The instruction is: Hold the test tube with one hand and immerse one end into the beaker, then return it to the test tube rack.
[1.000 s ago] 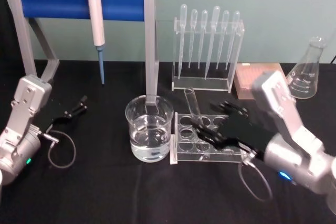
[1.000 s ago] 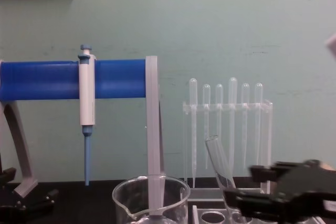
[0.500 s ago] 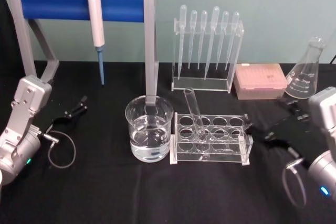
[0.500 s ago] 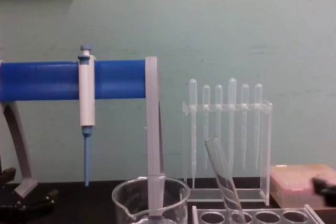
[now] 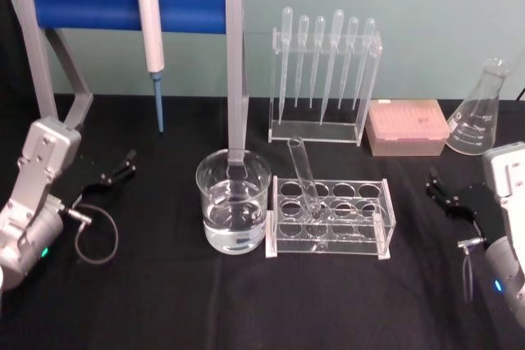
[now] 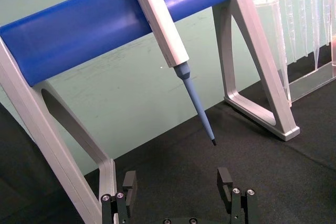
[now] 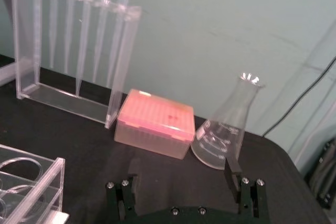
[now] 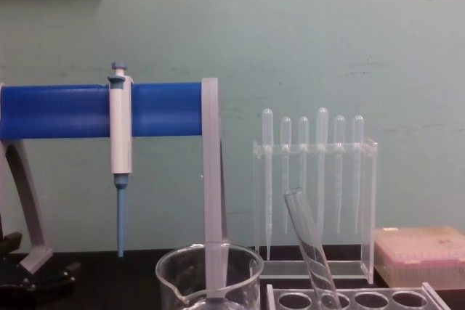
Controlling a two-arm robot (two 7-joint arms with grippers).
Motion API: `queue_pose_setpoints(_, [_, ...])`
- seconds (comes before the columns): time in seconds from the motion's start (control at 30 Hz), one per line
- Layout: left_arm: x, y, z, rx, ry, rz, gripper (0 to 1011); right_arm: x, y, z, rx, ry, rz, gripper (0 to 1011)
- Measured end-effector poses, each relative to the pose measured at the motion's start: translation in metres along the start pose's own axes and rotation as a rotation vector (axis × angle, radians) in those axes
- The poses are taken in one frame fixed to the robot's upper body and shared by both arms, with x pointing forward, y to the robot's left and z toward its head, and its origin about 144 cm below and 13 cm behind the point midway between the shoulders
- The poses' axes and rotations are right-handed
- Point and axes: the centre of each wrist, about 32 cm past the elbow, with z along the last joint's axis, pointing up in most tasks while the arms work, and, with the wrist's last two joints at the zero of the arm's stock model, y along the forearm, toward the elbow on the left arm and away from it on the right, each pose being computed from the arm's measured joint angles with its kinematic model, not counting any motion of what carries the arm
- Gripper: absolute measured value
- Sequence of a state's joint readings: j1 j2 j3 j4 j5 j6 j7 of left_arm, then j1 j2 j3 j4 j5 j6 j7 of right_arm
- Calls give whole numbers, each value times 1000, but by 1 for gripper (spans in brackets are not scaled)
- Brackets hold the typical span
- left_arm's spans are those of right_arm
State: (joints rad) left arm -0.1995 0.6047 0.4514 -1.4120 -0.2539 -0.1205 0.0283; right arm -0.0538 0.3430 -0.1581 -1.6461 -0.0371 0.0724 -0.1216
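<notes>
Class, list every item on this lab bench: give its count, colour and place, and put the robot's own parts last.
Test tube: one, clear, leaning in the tube rack.
Tube rack: one, clear, centre of the table.
Beaker: one, clear, part filled, left of the rack.
Pipettes: six, clear, hanging in a clear stand behind the rack.
Pipettor: one, white and blue, hung on the blue bar.
Tip box: one, pink, right of the stand.
Flask: one, clear, far right.
Left tool: one, black, open, parked at the table's left.
Right tool: one, black, open, at the table's right.
</notes>
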Motion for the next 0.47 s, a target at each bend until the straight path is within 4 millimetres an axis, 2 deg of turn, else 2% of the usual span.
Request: queue_pose_setpoints(0.47, [0, 0, 0, 0, 0, 0, 1000, 2, -1, 3, 9, -1, 2, 1003])
